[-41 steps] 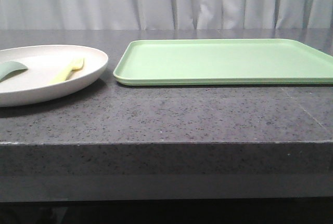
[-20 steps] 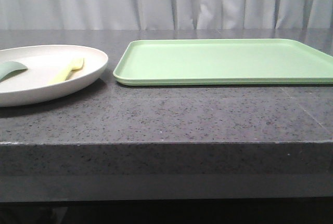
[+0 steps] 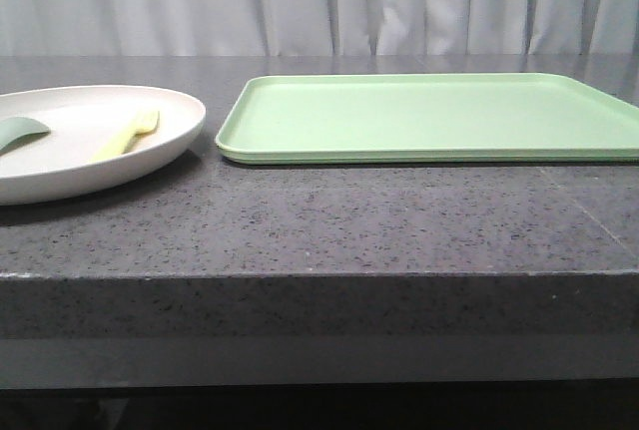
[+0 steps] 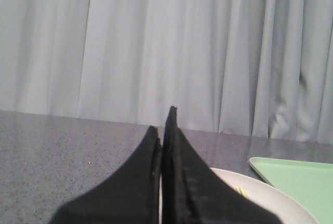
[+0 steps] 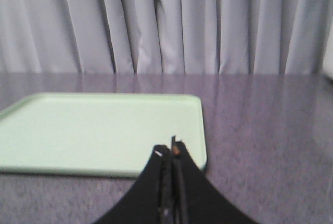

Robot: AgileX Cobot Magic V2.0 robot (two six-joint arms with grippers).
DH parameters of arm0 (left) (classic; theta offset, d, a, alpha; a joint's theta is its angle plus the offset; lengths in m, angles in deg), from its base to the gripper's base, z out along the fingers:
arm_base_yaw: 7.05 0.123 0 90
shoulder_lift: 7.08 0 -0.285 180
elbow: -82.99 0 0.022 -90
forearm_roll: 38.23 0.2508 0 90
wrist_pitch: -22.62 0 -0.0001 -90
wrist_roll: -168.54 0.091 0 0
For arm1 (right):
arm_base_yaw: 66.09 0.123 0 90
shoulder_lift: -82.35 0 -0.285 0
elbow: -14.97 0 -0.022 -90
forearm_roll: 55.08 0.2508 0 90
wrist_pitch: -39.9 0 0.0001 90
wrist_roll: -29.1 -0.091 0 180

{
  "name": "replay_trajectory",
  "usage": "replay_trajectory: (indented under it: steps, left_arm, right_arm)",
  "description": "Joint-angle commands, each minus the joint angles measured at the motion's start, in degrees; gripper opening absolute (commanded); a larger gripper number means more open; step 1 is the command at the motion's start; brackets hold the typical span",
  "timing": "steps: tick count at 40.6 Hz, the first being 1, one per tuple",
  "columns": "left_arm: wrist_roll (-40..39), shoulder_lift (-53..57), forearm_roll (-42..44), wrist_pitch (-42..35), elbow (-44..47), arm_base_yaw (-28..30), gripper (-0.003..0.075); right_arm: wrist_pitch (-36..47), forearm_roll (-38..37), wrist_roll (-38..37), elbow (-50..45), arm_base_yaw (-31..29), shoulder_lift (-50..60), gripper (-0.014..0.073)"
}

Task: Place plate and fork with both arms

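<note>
while cream and round, plate (image 3: pixel 60 166) cradles pale yellow fork (image 3: pixel 128 136).

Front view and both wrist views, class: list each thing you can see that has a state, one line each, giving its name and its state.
plate: flat on the counter left of the tray, holding two utensils.
fork: lying inside the plate, ungripped.
grey-green utensil: lying in the plate, partly cut off by the frame.
tray: flat on the counter, nothing on it.
left hand: shut, holding nothing.
right hand: shut, holding nothing.
</note>
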Motion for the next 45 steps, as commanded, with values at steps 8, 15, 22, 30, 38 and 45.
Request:
replay_trajectory:
  steps: [8, 15, 22, 30, 38, 45]
  left_arm:
    - [0.1, -10.8, 1.0, 1.2, -16.1, 0.0, -0.0018]
    - [0.1, -24.4, 4.7, 12.9, -28.6, 0.0, -0.0018]
    - [0.1, -33.3, 9.3, 14.9, -33.3, 0.0, -0.0018]
    - [0.1, -35.7, 9.3, 14.5, -33.3, 0.0, -0.0005]
    - [0.1, -36.0, 9.2, 12.7, -33.3, 0.0, 0.0373]
    - [0.1, -36.0, 9.2, 11.9, -33.3, 0.0, 0.0704]
  right_arm:
    - [-8.2, 0.0, -0.4, 18.7, -0.3, -7.1, -0.0067]
    - [-9.6, 0.0, -0.4, 26.1, -0.3, -20.3, -0.0067]
    - [-9.0, 0.7, -0.4, 28.2, -0.2, -29.5, -0.0067]
    - [-7.0, 0.7, -0.4, 28.2, -0.2, -32.0, -0.0037]
    - [-6.9, 0.7, -0.4, 28.2, -0.2, -32.0, 0.0298]
    - [-6.9, 0.7, -0.4, 28.2, -0.2, -32.0, 0.0628]
